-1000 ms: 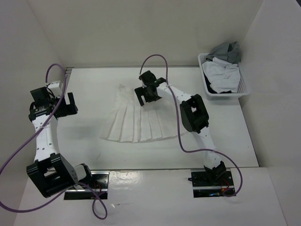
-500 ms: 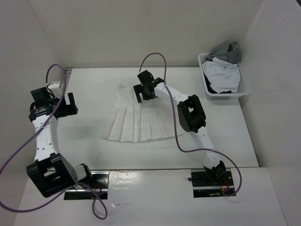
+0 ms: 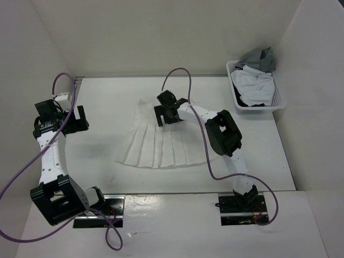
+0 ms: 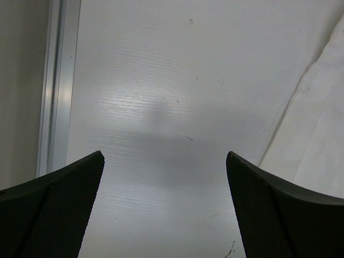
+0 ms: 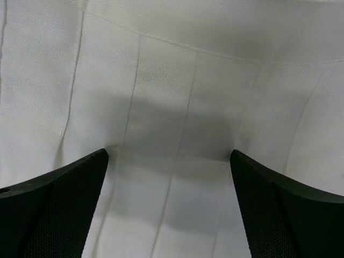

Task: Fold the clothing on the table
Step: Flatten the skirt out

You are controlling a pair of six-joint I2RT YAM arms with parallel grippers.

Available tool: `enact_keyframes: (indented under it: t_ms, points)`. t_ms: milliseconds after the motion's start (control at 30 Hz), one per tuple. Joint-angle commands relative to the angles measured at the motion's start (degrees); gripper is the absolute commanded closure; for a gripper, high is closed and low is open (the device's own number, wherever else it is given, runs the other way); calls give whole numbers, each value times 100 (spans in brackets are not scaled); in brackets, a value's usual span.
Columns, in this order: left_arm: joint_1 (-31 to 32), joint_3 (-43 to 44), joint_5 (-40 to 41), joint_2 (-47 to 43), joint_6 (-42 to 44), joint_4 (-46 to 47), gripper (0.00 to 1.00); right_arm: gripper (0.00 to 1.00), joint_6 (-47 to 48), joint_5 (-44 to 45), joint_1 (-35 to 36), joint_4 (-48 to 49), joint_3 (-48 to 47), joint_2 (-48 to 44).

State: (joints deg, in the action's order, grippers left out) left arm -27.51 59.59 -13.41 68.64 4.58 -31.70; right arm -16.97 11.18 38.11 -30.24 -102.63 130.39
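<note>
Skirt (image 3: 161, 142): lies flat and spread on the bench (image 3: 107, 107), about mid-bench and slightly toward the far side. The narrow waist points to the far wall and the wide hem to the arm bases. Pleats run straight from waist to hem. The hem edge is a little uneven at the near left corner.

Right end effector (image 3: 165, 118): positioned over the waist end of the skirt, arm reaching in from the near right. Jaws released and spread wide, nothing between them. In the wrist view the end effector (image 5: 169, 153) sits low over the pleated fabric (image 5: 172, 70), casting a shadow on the cloth between the two fingers. Both fingertips sit at the level of the fabric; actual contact cannot be confirmed.

Left end effector (image 3: 82, 119): at the far left of the bench, well apart from the skirt. Jaws released and wide, holding nothing. Its wrist view shows the end effector (image 4: 164, 158) above bare bench surface, with the metal rail (image 4: 59, 86) along the left edge and one edge of the skirt (image 4: 317, 123) at the right of the frame.

Basket (image 3: 257, 105): white plastic, at the far right corner of the bench, well apart from the skirt. It holds a white garment (image 3: 252, 80) with a grey garment (image 3: 258, 56) piled toward its far end.
</note>
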Motion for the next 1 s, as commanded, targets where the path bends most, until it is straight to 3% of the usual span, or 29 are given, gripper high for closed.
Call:
enact_keyframes:
  t_ms: [0, 333, 500, 633, 700, 833, 967]
  points:
    - [-18, -35, -144, 18, 122, 156, 0, 2, -298, 7, 39, -44, 602, -312]
    - [-18, -35, -451, 18, 174, 41, 0, 2, -359, -274, 232, -148, 965, -558]
    - [122, 96, -1294, -35, 640, -283, 0, 2, 114, 243, 294, -561, -255, -874]
    - [693, 649, -2006, 386, 1150, -661, 0, 2, 747, 533, 154, -1053, -1538, -1129]
    - [1079, 1008, -2227, 825, 1291, -714, 0, 1, 1300, 149, -13, -1054, -1944, -1348]
    - [1712, 1553, -2227, 1738, 1212, -303, 0, 1, 2188, 130, -347, -852, -1314, -1858]
    - [2214, 2150, -2175, 2975, 1054, -99, 4, 2, 2874, -335, -917, -782, -16, -2236]
